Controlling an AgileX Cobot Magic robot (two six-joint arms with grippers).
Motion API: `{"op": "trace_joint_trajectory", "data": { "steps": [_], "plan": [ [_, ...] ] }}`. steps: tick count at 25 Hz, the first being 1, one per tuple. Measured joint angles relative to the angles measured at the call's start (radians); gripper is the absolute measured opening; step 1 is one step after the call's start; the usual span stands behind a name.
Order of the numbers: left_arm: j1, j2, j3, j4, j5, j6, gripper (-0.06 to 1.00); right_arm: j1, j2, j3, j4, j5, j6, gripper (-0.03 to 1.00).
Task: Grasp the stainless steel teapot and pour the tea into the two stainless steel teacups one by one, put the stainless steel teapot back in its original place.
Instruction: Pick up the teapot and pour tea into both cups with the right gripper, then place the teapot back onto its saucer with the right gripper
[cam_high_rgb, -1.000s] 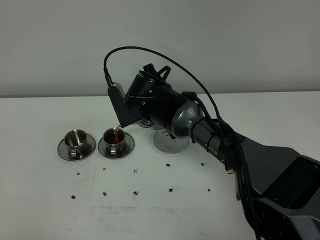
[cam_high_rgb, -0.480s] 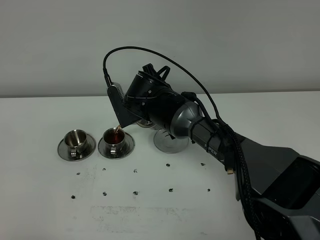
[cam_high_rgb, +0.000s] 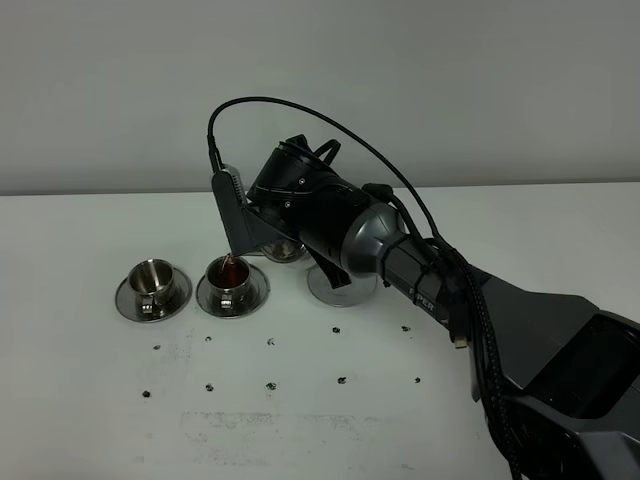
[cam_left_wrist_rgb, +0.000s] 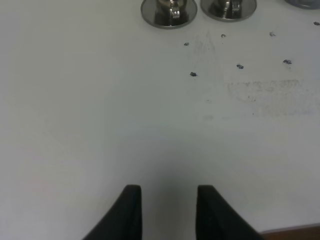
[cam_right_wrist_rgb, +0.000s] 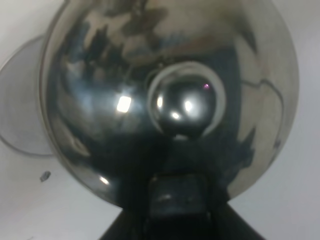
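My right gripper (cam_right_wrist_rgb: 180, 197) is shut on the stainless steel teapot (cam_right_wrist_rgb: 165, 90), whose lid and knob fill the right wrist view. In the high view the tilted teapot (cam_high_rgb: 279, 249) is mostly hidden behind my right wrist, with its spout over the right-hand teacup (cam_high_rgb: 231, 279), which holds reddish tea. The left-hand teacup (cam_high_rgb: 152, 279) stands on its saucer and looks empty. The bare saucer (cam_high_rgb: 342, 284), the original place, lies just right of the cups. My left gripper (cam_left_wrist_rgb: 167, 200) is open and empty over the table, well short of both teacups (cam_left_wrist_rgb: 168, 7).
The white table (cam_high_rgb: 320, 400) carries several small dark specks in front of the cups. My right arm (cam_high_rgb: 430, 280) stretches from the lower right across the middle. The table's near edge (cam_left_wrist_rgb: 290, 232) shows in the left wrist view.
The tea in the right-hand cup has risen as the pot pours. My right wrist has turned slightly and shifted a little down. The left gripper shows only now.
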Motion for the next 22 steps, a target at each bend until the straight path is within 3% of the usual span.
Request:
{"op": "trace_joint_trajectory", "data": {
  "steps": [6, 13, 17, 22],
  "plan": [
    [0.000, 0.000, 0.000, 0.000, 0.000, 0.000, 0.28, 0.000, 0.000, 0.000, 0.010, 0.009, 0.008, 0.18],
    [0.000, 0.000, 0.000, 0.000, 0.000, 0.000, 0.28, -0.017, -0.041, -0.019, 0.140, 0.068, 0.033, 0.18],
    [0.000, 0.000, 0.000, 0.000, 0.000, 0.000, 0.28, -0.026, -0.106, -0.030, 0.208, 0.085, 0.162, 0.18],
    [0.000, 0.000, 0.000, 0.000, 0.000, 0.000, 0.28, -0.030, -0.199, -0.033, 0.309, 0.113, 0.460, 0.18]
  ]
}}
